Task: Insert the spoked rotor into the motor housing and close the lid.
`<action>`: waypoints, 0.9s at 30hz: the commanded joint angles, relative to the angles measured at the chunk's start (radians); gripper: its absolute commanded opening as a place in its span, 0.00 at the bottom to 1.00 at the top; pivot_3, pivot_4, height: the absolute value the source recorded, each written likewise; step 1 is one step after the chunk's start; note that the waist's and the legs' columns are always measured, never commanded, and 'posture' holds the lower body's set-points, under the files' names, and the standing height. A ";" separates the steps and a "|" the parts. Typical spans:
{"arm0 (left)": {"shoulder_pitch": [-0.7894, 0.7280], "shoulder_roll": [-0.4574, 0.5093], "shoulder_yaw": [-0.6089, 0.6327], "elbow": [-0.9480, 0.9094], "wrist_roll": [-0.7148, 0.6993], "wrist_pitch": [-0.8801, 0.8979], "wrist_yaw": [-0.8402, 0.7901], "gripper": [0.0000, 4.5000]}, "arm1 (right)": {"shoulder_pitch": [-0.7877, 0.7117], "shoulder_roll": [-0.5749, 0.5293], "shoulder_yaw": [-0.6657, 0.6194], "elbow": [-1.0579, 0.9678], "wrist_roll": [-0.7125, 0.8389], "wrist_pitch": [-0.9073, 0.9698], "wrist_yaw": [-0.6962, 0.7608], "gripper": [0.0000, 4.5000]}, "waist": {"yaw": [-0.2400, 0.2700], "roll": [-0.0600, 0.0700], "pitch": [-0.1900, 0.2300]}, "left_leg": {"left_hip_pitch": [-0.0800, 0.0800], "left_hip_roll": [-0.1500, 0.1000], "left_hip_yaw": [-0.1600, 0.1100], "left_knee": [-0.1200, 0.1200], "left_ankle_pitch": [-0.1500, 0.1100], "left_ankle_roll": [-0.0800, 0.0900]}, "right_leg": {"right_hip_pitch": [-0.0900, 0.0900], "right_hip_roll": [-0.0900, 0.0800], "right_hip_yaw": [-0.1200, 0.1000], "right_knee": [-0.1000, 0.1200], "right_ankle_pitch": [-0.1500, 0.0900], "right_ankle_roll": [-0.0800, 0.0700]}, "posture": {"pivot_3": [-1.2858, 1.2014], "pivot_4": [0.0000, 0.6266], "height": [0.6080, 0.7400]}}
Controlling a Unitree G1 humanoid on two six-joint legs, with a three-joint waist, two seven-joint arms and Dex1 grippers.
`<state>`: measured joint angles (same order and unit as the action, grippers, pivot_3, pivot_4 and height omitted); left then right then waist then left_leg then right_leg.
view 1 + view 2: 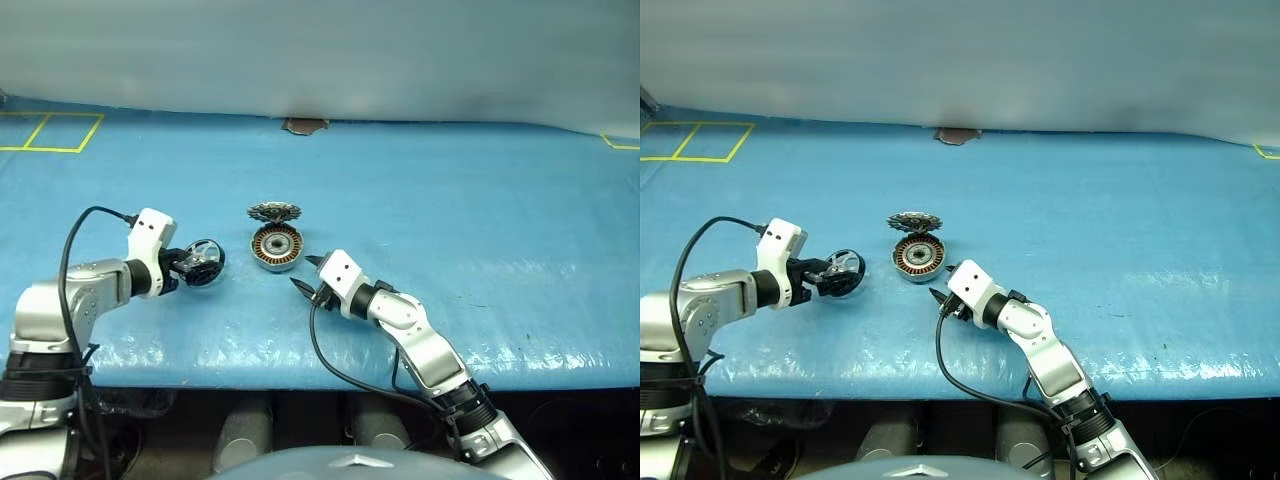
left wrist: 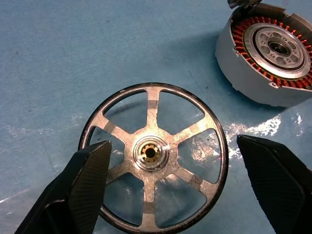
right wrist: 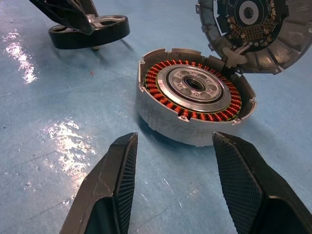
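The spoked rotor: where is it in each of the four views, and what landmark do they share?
Left eye view: spoked rotor left of centre, at the left tool.
Right eye view: left of centre.
Left wrist view: low in the middle, between the black fingers.
Right wrist view: upper left corner.
Shared landmark: the motor housing with copper windings.

Blue table (image 1: 480,220) — motor housing (image 1: 276,246) (rotor (image 2: 153,155) beside).
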<state>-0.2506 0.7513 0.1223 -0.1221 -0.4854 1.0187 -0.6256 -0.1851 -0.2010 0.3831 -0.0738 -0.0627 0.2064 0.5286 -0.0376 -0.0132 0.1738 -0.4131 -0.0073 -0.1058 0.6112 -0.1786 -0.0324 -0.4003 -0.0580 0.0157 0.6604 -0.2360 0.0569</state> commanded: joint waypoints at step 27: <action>-0.023 -0.030 -0.078 0.046 0.057 -0.025 -0.024 0.87 | -0.001 0.003 -0.015 -0.031 0.004 -0.014 -0.014 0.57 | 0.002 0.000 0.000 | 0.001 0.000 0.000 0.001 0.000 0.000 | 0.001 0.000 0.000 0.000 0.000 0.000 | 0.52 0.24 1.00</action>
<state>-0.2838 0.7319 0.0569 -0.0839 -0.4304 0.9892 -0.6411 -0.1797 -0.2015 0.3820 -0.0740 -0.0672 0.2065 0.5195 -0.0360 -0.0129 0.1736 -0.4119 -0.0075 -0.1059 0.6118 -0.1785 -0.0323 -0.3989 -0.0582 0.0158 0.6607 -0.2359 0.0571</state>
